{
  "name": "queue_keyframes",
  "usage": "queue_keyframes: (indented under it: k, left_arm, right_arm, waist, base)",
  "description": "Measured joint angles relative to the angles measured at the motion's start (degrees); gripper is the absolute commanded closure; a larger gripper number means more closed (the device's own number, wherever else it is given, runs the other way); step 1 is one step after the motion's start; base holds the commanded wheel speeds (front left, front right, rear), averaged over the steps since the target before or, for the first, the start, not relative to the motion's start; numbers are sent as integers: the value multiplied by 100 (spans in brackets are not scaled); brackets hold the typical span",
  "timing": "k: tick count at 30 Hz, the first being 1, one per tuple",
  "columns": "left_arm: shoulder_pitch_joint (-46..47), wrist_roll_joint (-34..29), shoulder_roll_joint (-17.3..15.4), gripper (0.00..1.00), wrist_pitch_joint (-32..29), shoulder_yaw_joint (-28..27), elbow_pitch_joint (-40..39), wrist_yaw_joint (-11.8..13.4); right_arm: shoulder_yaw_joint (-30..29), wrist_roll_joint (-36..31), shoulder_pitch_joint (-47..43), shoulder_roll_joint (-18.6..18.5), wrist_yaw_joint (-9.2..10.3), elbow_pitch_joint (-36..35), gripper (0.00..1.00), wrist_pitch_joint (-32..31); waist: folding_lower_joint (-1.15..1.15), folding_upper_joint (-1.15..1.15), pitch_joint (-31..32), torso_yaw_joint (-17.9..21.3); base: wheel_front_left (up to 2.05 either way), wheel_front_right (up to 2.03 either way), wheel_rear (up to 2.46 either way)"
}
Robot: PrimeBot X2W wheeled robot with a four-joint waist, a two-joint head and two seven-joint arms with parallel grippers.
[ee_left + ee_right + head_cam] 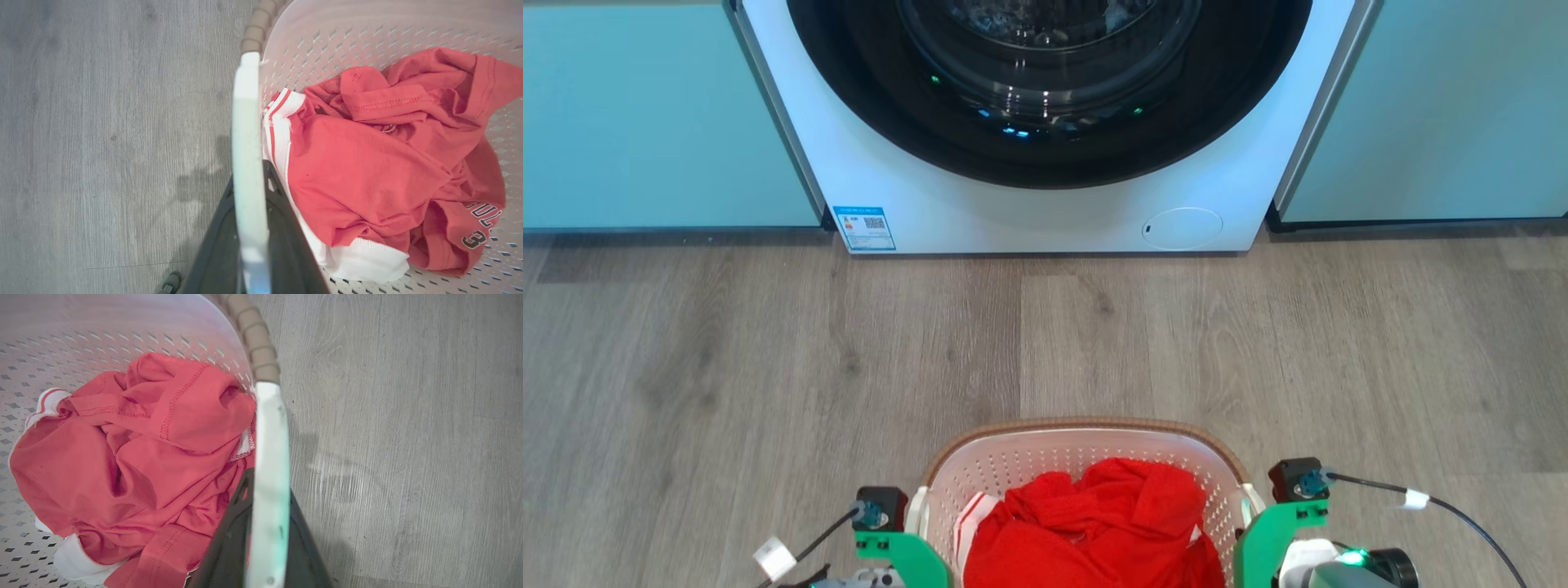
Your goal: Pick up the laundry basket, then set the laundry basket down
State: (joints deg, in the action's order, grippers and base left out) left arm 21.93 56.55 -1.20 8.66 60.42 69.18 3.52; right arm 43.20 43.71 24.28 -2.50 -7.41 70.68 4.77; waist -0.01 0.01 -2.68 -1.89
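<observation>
Head: washer (1029,220), laundry basket (1086,425). Wrists: L gripper (249,175), R gripper (269,484) clamping handles (245,102) (269,416).

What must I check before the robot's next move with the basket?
1. Grip of left fingers on left handle: shut, ok.
2. Grip of right fingers on right handle: shut, ok.
3. All of red shirt inside basket: ok.
4. Free floor between basket and washing machine: ok.
5. Bottom of basket off the floor: cannot tell.
</observation>
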Motion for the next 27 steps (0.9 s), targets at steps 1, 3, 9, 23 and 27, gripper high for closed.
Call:
queue_keyframes:
  k: [1, 3, 9, 23, 27]
  left_arm:
    - [0, 18, 0, 100, 0, 7, 7, 0]
    - [-2, 52, 0, 100, 0, 21, 23, -1]
    - [-89, 132, 0, 100, 5, 70, 26, 0]
    - [-90, 326, -3, 100, 5, 247, 3, 37]
    - [-89, 401, -3, 100, 5, 291, -15, 57]
  right_arm:
    - [23, 31, 1, 0, 0, 0, 100, 0]
    - [93, 69, 1, 0, 0, 1, 100, 0]
    - [234, 175, 0, 0, 0, 38, 100, 0]
    - [433, 354, 2, 0, 0, 115, 100, 21]
    - [483, 419, 4, 0, 0, 147, 100, 43]
  waist:
    - [0, 0, 17, 2]
    - [0, 0, 45, 7]
    - [0, -1, 89, 31]
    - [0, -1, 101, 44]
    - [0, -1, 90, 46]
  base:
    - [0, 0, 0]
    - [0, 0, 0]
    - [0, 0, 0]
    - [0, 0, 0]
    - [0, 0, 0]
